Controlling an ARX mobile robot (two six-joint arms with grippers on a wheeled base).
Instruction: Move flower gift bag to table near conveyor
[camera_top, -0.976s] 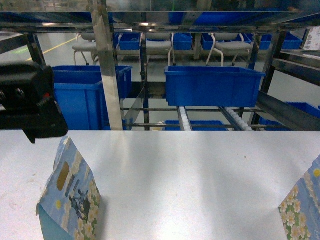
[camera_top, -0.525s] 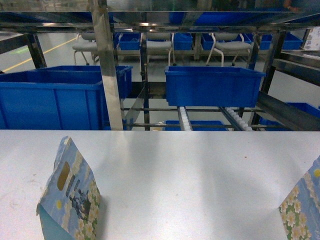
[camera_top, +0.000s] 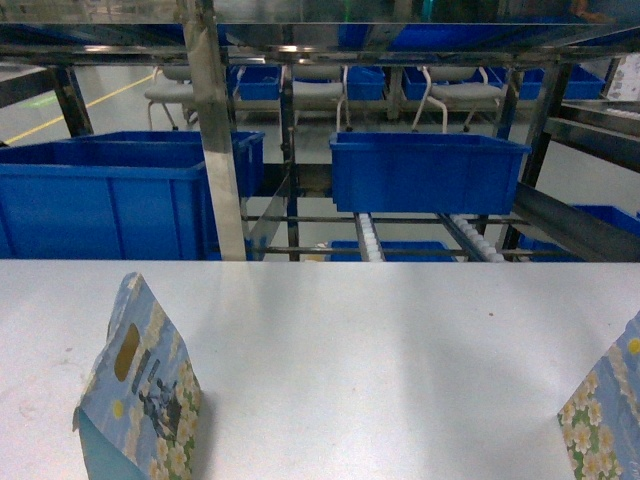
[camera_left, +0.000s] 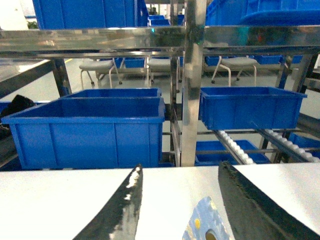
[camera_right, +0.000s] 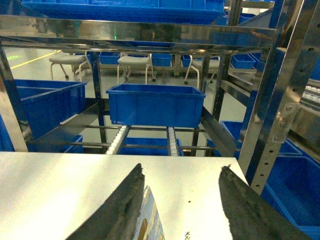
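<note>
One flower gift bag (camera_top: 140, 400), pale blue with white and yellow flowers and a handle slot, stands upright on the white table (camera_top: 380, 340) at the near left. A second flower gift bag (camera_top: 605, 425) shows at the right edge. Neither gripper appears in the head view. In the left wrist view my left gripper (camera_left: 180, 167) is open above the table, with the bag's top (camera_left: 205, 227) showing at the bottom, right of centre. My right gripper (camera_right: 181, 167) is open too, and a bag top (camera_right: 150, 220) shows at the bottom of its view, left of centre.
The conveyor (camera_top: 370, 238), a steel rack with white roller tracks, stands right behind the table's far edge. It carries a blue bin (camera_top: 425, 170) at centre and a larger blue bin (camera_top: 110, 195) at left. Steel posts (camera_top: 212, 130) rise at the table edge. Chairs stand beyond.
The black left arm that filled the head view's left edge a second ago has drawn back out of that view. Both bags stay where they were.
</note>
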